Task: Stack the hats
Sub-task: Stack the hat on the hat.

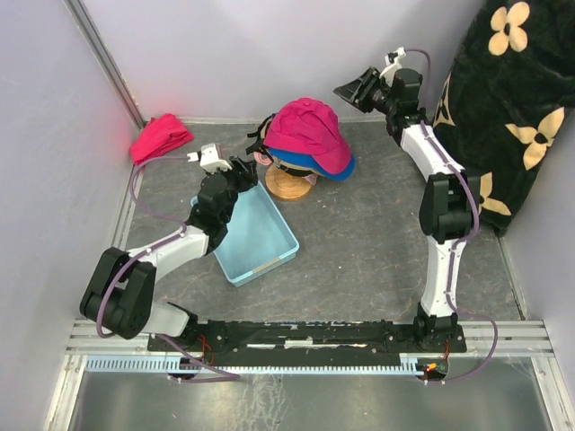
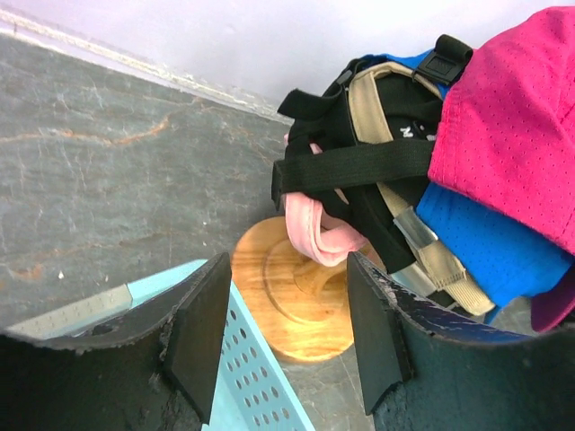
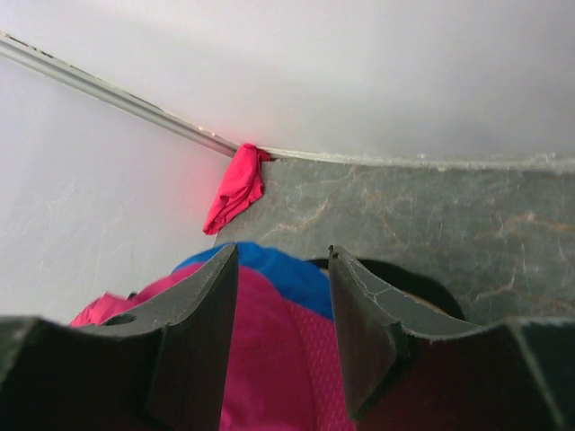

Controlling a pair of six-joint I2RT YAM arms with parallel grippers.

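The left arm (image 1: 171,247) and the right arm (image 1: 440,180) are built alike: smooth white link shells joined by bulky black joint housings. A thin lilac cable (image 1: 135,193) loops loosely along each, running back from behind the jaws. Just behind the jaws of each sits a small white camera block (image 1: 209,158). On the left gripper (image 2: 287,265) and the right gripper (image 3: 283,254) the fingers (image 2: 202,328) are matte black, thick and wedge-shaped, with flat inner faces and scuffed, chipped edges. Outward of the jaws, one finger carries a small round hole (image 2: 99,329).
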